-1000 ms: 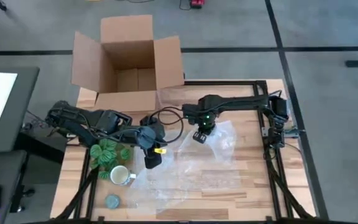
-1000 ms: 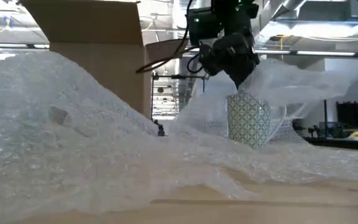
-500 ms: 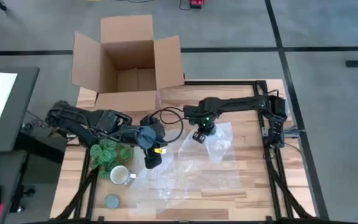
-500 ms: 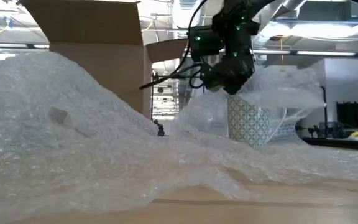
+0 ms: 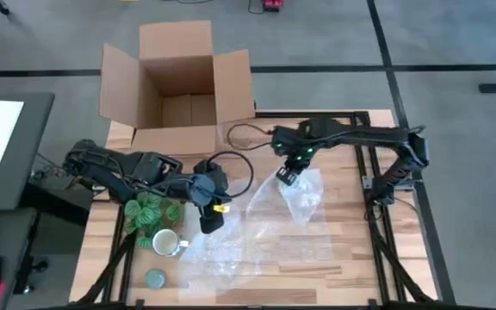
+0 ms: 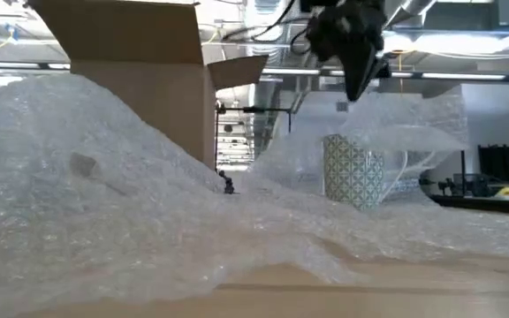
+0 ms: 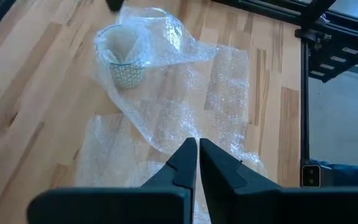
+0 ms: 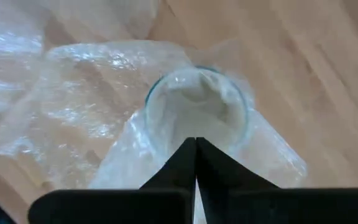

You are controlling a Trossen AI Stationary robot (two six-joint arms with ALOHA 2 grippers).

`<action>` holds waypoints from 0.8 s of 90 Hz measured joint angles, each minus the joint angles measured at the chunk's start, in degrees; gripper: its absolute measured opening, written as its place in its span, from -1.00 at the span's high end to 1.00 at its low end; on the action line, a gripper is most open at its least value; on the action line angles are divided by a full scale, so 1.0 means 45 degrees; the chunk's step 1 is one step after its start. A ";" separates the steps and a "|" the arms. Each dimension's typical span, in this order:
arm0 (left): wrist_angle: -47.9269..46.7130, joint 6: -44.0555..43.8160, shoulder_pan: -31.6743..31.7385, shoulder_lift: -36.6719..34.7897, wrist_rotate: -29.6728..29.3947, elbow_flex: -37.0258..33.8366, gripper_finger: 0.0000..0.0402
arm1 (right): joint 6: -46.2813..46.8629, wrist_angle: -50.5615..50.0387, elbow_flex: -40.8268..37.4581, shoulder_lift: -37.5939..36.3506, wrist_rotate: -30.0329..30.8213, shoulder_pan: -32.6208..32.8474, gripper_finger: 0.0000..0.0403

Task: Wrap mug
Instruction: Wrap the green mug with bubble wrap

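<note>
Well, my right gripper (image 5: 288, 175) hangs above the table (image 5: 360, 250) at about its middle, toward 12 o'clock, with the two fingers pressed flat together and nothing between them. Right under it sits a green-patterned cup (image 6: 352, 170), upright, with the bubble wrap (image 5: 257, 241) draped over its mouth and down its sides. From the low view my fingertips are clearly above the cup and not touching it or the film. My left gripper (image 5: 210, 220) is toward 9 o'clock of the right one, high over the near-left part of the wrap, and its fingers are also closed against each other. Their tips are well above the film, and none of it is caught between them. The wrap spreads from the covered cup toward 6 o'clock, rumpled and partly lifted off the wood. The mug (image 5: 166, 243) stands uncovered at about 8 o'clock on the table, upright, handle turned toward the wrap, just beside the sheet's left edge and near my left gripper. The green bundle (image 5: 149, 213) lies just at 11 o'clock of the mug, and a grey-blue disc (image 5: 155, 278) lies at 6 o'clock of it. The open box (image 5: 179, 86) sits at the table's 11 o'clock corner.
</note>
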 joint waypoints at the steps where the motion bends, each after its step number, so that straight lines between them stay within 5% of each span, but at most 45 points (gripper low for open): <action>1: 0.0000 -0.0010 0.0000 0.0000 0.0000 0.0000 1.00 | 0.0052 -0.0071 0.0000 -0.0125 0.0060 0.0025 1.00; 20: -0.0005 -0.0088 0.0000 0.0000 -0.0010 0.0000 1.00 | 0.1198 -0.1562 -0.1041 -0.2412 0.0939 0.0527 0.88; 39: -0.0005 -0.0122 0.0000 -0.0002 -0.0024 0.0000 1.00 | 0.3381 -0.1843 -0.4275 -0.5182 0.1024 0.0643 0.57; 72: -0.0006 -0.0035 0.0000 0.0000 -0.0029 0.0000 1.00 | 0.7247 0.4683 -1.0913 -0.7674 -0.0672 0.0131 0.12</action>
